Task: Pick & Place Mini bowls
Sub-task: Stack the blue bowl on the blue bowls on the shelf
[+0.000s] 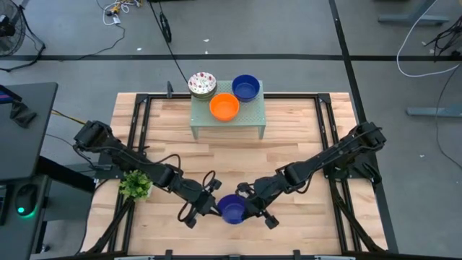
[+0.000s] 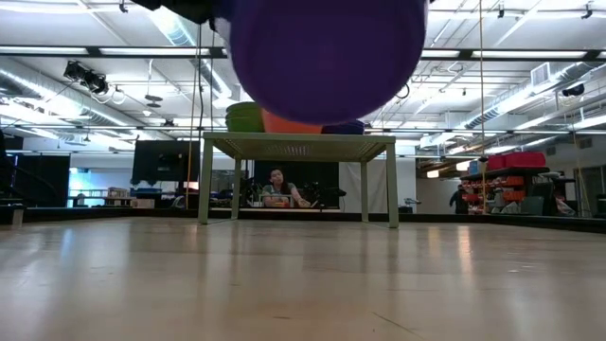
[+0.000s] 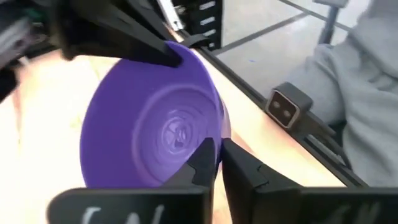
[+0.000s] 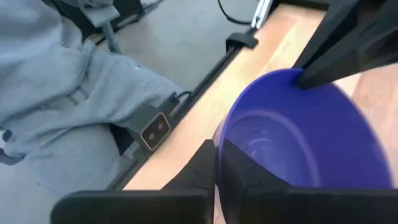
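At the table's left edge sits a small green plant (image 1: 135, 185), beside the left arm and clear of the work; just right of it the left gripper (image 1: 209, 204) reaches in to the near middle of the table, its jaws nearly closed on the rim of a blue bowl (image 1: 232, 209), one finger inside the wall and one outside, as the left wrist view shows (image 3: 214, 163); pinching the thin rim is the way to hold so shallow a dish, since its body is too wide to span. The bowl (image 2: 322, 52) hangs raised off the wood, filling the top of the low view with bare table under it. From the right the right gripper (image 1: 254, 207) meets the same bowl on its opposite side, jaws shut on that rim too (image 4: 217, 163); both arms gripping one bowl at once looks like a handover between them, though which is giver I cannot tell.

Toward the far middle stands the pale green mesh stand (image 1: 256, 119); on it, left to right, a stack of red-speckled white bowls (image 1: 202, 84), an orange bowl (image 1: 224, 107) and another blue bowl (image 1: 245, 88), probably kept up there as the store or the goal. A person's grey sleeve (image 4: 56, 93) shows past the near edge of the table.
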Controlling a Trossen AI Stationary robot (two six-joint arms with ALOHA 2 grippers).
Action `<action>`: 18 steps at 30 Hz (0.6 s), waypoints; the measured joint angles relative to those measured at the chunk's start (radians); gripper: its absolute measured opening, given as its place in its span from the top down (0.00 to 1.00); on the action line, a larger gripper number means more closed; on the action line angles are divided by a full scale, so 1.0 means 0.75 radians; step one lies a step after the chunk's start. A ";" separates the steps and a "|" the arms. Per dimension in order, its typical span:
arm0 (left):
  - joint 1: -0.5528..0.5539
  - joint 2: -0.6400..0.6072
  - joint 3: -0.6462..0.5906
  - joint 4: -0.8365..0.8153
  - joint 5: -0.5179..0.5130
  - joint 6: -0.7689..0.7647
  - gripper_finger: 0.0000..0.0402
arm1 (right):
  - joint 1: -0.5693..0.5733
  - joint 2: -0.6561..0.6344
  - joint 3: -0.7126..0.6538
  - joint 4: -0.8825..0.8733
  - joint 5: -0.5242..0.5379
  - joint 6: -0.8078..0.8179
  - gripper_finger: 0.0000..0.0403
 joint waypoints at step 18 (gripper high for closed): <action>0.024 -0.002 0.001 -0.203 -0.044 -0.286 0.59 | 0.156 -0.274 -0.002 -0.740 0.421 0.210 0.99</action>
